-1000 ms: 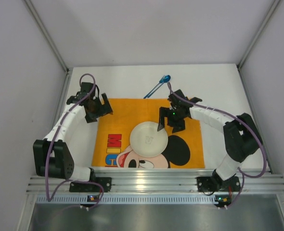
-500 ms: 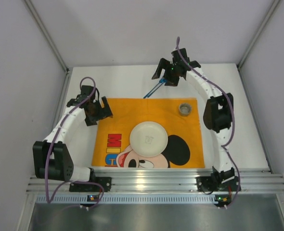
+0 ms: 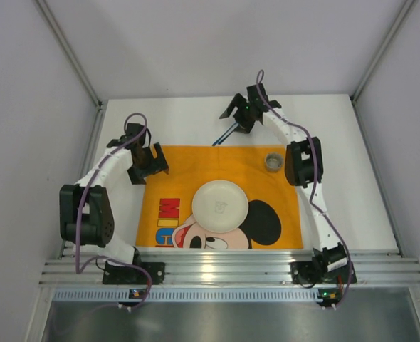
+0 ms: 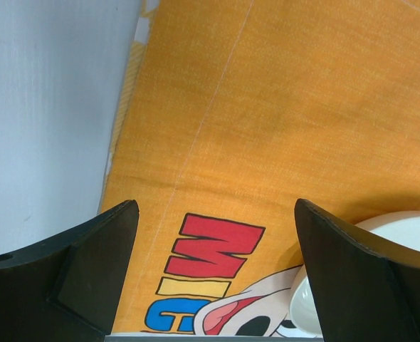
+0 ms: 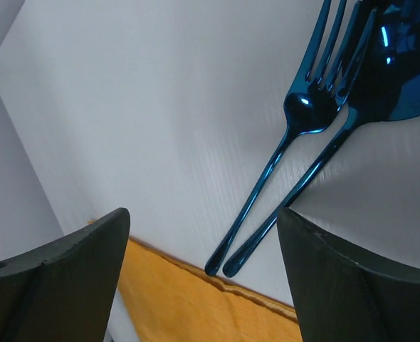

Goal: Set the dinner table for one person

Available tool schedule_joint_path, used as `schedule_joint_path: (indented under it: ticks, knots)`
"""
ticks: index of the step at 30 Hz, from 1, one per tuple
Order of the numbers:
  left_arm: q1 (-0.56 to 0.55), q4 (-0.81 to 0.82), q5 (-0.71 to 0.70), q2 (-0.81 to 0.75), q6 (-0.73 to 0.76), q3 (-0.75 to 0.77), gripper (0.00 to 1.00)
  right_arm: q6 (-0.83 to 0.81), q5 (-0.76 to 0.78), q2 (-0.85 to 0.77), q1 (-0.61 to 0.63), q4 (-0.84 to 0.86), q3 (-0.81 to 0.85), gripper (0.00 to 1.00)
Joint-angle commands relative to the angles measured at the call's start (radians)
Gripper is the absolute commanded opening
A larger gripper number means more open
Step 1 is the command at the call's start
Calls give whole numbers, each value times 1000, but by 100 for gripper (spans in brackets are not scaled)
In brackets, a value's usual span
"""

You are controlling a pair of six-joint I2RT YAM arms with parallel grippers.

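Observation:
The white dinner table (image 3: 181, 117) carries an orange cartoon-mouse placemat (image 3: 189, 167). A white plate (image 3: 220, 204) lies on the mat's middle, and a small grey cup (image 3: 273, 162) stands on its far right corner. A blue fork (image 5: 267, 178) and blue spoon (image 5: 317, 171) lie side by side on the table just beyond the mat; they also show in the top view (image 3: 228, 133). My right gripper (image 3: 238, 116) hovers over them, open and empty (image 5: 203, 214). My left gripper (image 3: 147, 169) is open and empty over the mat's left part (image 4: 216, 206), with the plate's edge (image 4: 402, 235) by its right finger.
White walls enclose the table on the left, right and back. An aluminium rail (image 3: 224, 267) runs along the near edge by the arm bases. The mat's far edge (image 5: 267, 303) lies just below the cutlery handles.
My right arm has swung from over the mat's far right, beside the plate, to the far side above the blue cutlery, uncovering the cup on the mat. The left gripper has barely moved.

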Motion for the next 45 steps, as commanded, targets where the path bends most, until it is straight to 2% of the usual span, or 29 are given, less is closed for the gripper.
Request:
schedule_joint_path:
  ticks: [1,11,14,18,20,24,29,34,35,36,37,38,39,42,43,45]
  knots:
    - [18,34,11,36,25,60,96,39,-2,25,7,67,41,84]
    - [53,73,83,172,47,127,96,40,76,52,20,26,39,77]
    - [63,106,129,194,42,111,95,37,124,87,29,-31,108,69]
    - [75,139,231,229,49,107,95,60,188,111,41,-142,171,30]
    - [83,142,260,254,58,107,95,74,216,111,43,-191,183,26]
    - [84,122,314,281,75,111,93,135,225,112,32,-283,204,0]
    - [121,97,344,298,105,125,93,155,227,80,-6,-306,188,0]
    - [119,105,369,282,108,209,92,83,-9,-72,-26,28,13,0]
    - [119,112,375,282,102,255,92,73,-38,-122,-28,54,-13,4]
    - [113,123,389,283,87,280,92,47,-83,-148,-28,70,-26,29]
    - [110,152,392,289,76,307,93,33,-100,-174,-31,94,-43,48]
    - [106,172,392,306,67,362,93,20,-112,-235,-34,98,-94,61]
    - [95,198,396,318,52,389,93,-6,-121,-271,-39,101,-129,80]
    - [44,330,403,395,12,505,93,-65,-138,-427,-63,114,-314,88]
    - [23,428,421,447,-32,531,93,-79,-141,-467,-83,122,-415,89]
    - [-8,516,447,513,-104,614,93,-116,-146,-585,-106,125,-512,90]
